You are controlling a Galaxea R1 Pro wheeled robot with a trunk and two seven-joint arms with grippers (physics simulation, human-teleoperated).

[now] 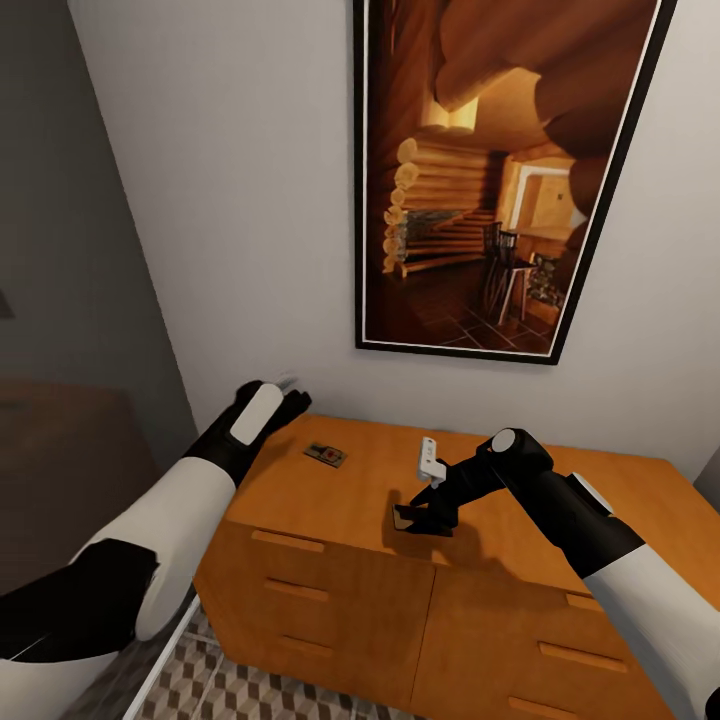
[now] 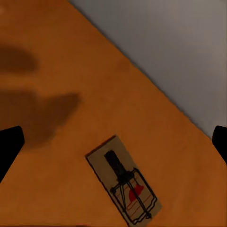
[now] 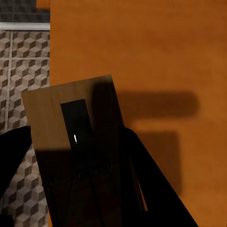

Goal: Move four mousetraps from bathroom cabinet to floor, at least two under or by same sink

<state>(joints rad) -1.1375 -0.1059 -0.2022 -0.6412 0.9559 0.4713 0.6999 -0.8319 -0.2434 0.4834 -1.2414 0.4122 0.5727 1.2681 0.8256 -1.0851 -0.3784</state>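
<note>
The right gripper (image 1: 412, 517) is clamped on a mousetrap (image 3: 71, 127), holding it just above the near edge of the cabinet (image 1: 340, 480), about midway along the top. In the right wrist view the trap's tan wooden slab sticks out between the two black fingers (image 3: 156, 189), with its dark metal plate facing the camera (the wire parts are lost in shadow). Past the cabinet's edge that view shows the cube-patterned floor (image 3: 23, 61).

The left gripper (image 1: 285, 398) hangs over the far left corner of the cabinet top, its jaws spread wide; each fingertip (image 2: 9, 142) sits at an opposite edge of the left wrist view. A second trap (image 1: 326, 455) lies flat on the top, just right of that gripper and clear of it. A framed picture (image 1: 480, 170) of a log cabin interior hangs on the wall above the cabinet.
</note>
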